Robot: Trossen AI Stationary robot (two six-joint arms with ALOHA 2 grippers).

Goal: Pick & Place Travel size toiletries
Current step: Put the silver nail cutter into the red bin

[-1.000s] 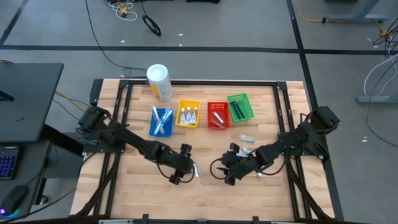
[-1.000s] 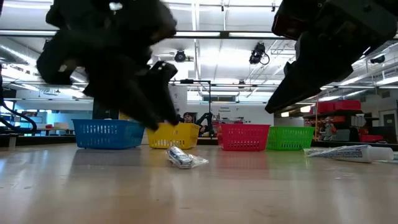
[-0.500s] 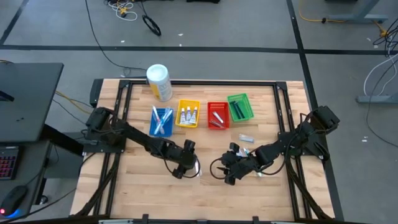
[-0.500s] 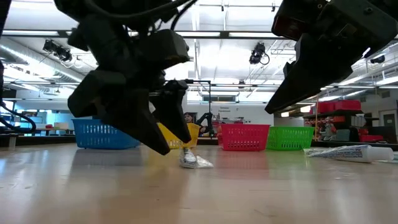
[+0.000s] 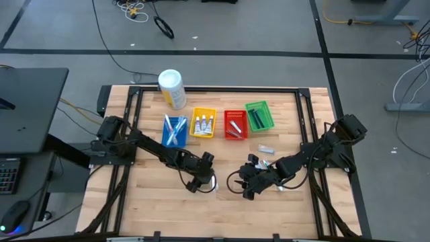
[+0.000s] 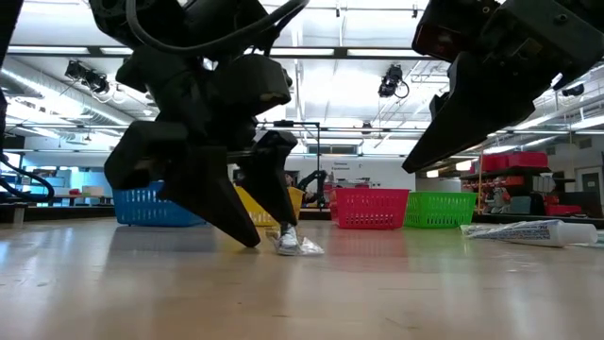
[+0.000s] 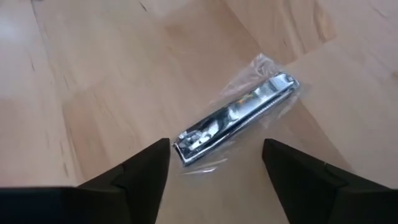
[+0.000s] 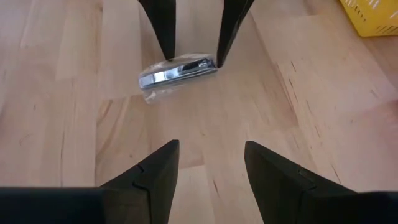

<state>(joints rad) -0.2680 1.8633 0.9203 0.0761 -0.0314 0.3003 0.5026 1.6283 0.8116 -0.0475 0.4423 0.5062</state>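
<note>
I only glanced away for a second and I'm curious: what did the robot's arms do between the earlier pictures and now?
The left claw came down over the wrapped nail clipper, its open fingers now straddling one end without gripping it yet. The clipper shifted slightly. The right claw stayed hovering open nearby, and the baskets and the toothpaste tube lie as before.

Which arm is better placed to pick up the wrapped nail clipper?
Left. Its open claw is down at the clipper, one finger each side. The right claw, also open, waits farther back.
</note>
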